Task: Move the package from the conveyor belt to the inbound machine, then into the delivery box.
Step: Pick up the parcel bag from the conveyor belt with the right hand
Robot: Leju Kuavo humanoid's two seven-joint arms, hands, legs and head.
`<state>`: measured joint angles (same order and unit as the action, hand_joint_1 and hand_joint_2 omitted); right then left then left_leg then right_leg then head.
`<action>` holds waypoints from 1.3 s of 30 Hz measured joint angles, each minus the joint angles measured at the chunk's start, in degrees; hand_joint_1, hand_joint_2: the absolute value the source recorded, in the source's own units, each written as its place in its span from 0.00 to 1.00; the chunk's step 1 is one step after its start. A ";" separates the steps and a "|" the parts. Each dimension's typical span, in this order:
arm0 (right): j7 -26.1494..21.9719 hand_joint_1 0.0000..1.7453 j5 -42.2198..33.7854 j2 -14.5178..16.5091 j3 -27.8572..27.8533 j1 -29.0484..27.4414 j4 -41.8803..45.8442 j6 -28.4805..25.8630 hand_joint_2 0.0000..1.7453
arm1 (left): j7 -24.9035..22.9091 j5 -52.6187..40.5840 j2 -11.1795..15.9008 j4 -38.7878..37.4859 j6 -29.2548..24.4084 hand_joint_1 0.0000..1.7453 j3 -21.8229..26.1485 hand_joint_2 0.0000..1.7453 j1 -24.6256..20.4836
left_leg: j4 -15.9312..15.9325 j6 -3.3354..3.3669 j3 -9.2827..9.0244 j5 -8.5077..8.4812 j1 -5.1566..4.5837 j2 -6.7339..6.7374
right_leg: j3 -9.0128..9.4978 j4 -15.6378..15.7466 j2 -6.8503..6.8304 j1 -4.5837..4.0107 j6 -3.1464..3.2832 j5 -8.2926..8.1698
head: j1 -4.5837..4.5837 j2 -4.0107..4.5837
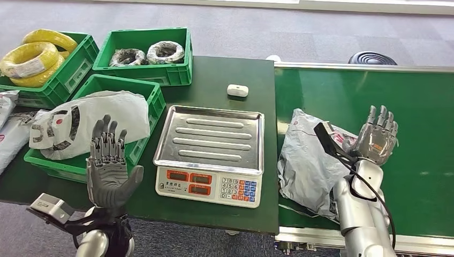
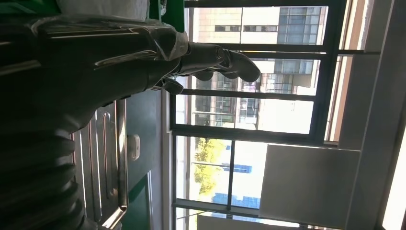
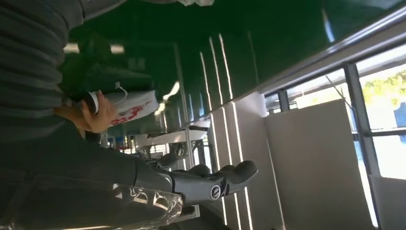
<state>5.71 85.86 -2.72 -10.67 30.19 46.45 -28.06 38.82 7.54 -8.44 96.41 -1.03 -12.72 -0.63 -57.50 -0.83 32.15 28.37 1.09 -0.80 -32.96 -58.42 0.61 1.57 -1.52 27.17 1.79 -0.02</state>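
Observation:
A grey plastic package (image 1: 308, 160) lies on the green conveyor belt (image 1: 407, 107), close to its left edge. My right hand (image 1: 377, 136) is raised just right of the package with fingers spread, holding nothing. My left hand (image 1: 108, 163) is raised with fingers apart in front of the near green box (image 1: 147, 110), left of the scale (image 1: 211, 155). The scale's steel tray (image 1: 214, 138) is bare. In the left wrist view my left hand (image 2: 143, 52) stretches toward windows, the steel tray (image 2: 107, 163) beneath it. In the right wrist view my right hand (image 3: 201, 184) is open over the belt (image 3: 215, 28).
The near green box holds a white-and-grey bag (image 1: 91, 126). Behind it, one green bin (image 1: 147, 51) has dark cable coils and another (image 1: 45, 67) has yellow coils. A small white device (image 1: 237, 90) lies behind the scale. A person's hand (image 3: 98, 115) holds a white item.

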 joint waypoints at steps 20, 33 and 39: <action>-18.17 0.45 -14.69 -1.62 -10.31 4.73 -18.09 33.33 1.00 | 0.11 -1.24 0.86 -2.13 1.29 0.00 -0.36 1.00 -1.74 | 0.04 0.00 0.06 0.00 0.02 0.06 | -0.09 -0.01 0.03 -0.03 0.01 0.01 | 0.02 0.00; -24.51 1.00 -21.62 -1.47 -6.98 4.91 -17.15 38.38 1.00 | -0.55 -3.45 0.43 0.58 1.52 0.00 1.57 1.00 2.11 | 0.04 -0.01 0.07 0.00 0.02 0.10 | -0.07 -0.01 0.06 -0.04 0.01 0.01 | 0.01 0.00; -25.04 1.00 -23.75 -1.20 -4.69 6.15 -16.54 35.11 1.00 | -0.20 -4.01 0.06 2.33 0.90 0.00 2.41 1.00 4.45 | 0.04 -0.01 0.08 0.00 0.02 0.10 | -0.10 -0.01 0.06 -0.04 0.01 0.01 | 0.02 0.00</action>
<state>-19.33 62.11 -3.92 -15.36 36.34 29.90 7.05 38.62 3.52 -8.38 98.73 -0.14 -10.31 3.82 -57.45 -0.84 32.22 28.37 1.11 -0.70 -33.06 -58.43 0.68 1.53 -1.51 27.18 1.81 -0.02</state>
